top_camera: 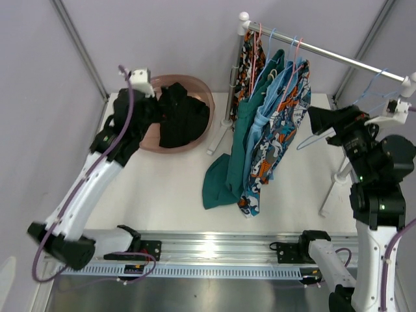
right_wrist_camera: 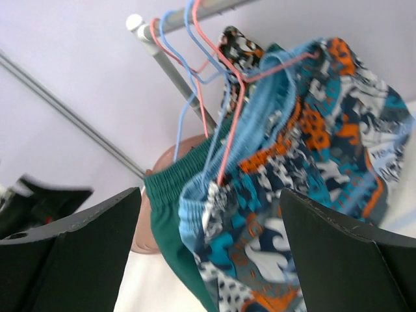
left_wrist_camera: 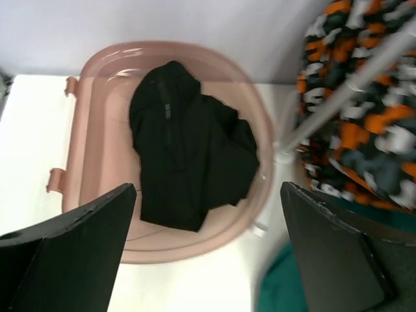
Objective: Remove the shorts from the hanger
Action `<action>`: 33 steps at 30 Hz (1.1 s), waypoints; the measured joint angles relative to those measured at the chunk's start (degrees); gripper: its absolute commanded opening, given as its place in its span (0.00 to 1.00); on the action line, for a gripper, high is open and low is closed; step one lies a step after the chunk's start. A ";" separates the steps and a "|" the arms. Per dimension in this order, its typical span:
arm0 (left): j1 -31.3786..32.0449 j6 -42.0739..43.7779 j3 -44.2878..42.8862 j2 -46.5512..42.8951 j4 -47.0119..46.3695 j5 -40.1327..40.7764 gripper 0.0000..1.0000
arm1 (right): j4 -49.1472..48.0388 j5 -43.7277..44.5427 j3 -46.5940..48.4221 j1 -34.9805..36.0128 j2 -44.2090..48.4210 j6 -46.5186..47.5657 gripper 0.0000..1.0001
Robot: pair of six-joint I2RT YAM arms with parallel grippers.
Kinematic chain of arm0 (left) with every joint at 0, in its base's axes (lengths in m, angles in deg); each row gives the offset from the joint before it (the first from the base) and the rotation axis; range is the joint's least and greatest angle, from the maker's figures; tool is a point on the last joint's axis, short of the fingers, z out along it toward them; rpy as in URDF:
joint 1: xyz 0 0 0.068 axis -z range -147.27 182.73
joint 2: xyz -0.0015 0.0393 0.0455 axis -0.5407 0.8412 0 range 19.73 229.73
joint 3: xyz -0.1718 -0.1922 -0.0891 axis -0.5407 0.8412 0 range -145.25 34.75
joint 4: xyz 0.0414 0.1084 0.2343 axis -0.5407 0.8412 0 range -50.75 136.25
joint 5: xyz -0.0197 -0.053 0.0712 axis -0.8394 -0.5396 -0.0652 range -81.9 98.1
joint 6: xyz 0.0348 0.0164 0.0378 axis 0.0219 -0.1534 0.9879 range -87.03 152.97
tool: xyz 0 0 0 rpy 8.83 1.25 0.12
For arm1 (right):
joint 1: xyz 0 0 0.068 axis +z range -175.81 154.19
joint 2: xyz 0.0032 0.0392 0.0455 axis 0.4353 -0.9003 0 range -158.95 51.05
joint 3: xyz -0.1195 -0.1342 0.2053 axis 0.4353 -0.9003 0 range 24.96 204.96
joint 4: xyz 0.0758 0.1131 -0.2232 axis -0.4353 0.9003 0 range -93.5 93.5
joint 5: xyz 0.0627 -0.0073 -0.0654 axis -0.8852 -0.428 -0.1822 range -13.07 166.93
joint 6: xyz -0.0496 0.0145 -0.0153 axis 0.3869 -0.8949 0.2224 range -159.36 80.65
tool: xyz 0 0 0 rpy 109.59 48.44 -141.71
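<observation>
black fabric shorts (top_camera: 183,114) lie in the pink plastic basin (top_camera: 195,80) at ten o'clock; four coloured fabric shorts (top_camera: 270,130) hang at one o'clock; left fingers (left_wrist_camera: 71,253) and right fingers (right_wrist_camera: 338,260) apart.

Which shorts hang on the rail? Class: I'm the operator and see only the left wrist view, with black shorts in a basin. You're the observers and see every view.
Observer: Four pairs: camouflage, teal, light blue, patterned.
Operator: Where is the right gripper?
Observer: Open, facing the patterned pair, touching nothing.
Operator: What is that pair hung on?
Observer: A pink hanger.
</observation>
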 measured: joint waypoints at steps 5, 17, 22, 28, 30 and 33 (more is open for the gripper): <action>1.18 -1.22 9.64 -14.95 2.84 -3.91 0.99 | -5.14 -2.05 2.84 0.98 -8.85 -1.40 0.95; 1.27 -1.33 26.49 -31.56 12.09 -7.17 0.99 | -8.28 3.06 7.39 10.91 -28.98 0.76 0.77; 1.27 -1.31 29.24 -34.60 13.00 -7.23 0.99 | -8.79 5.51 7.39 11.63 -29.55 1.44 0.60; 1.27 -1.29 31.82 -36.98 12.55 -6.93 0.99 | -9.88 7.67 7.17 12.63 -29.51 1.81 0.49; 1.27 -1.29 32.74 -37.38 12.48 -6.82 0.99 | -10.03 8.28 6.73 12.76 -29.49 2.10 0.48; 1.27 -1.29 34.14 -37.94 12.31 -6.80 0.99 | -10.05 8.57 5.88 12.76 -29.49 2.40 0.35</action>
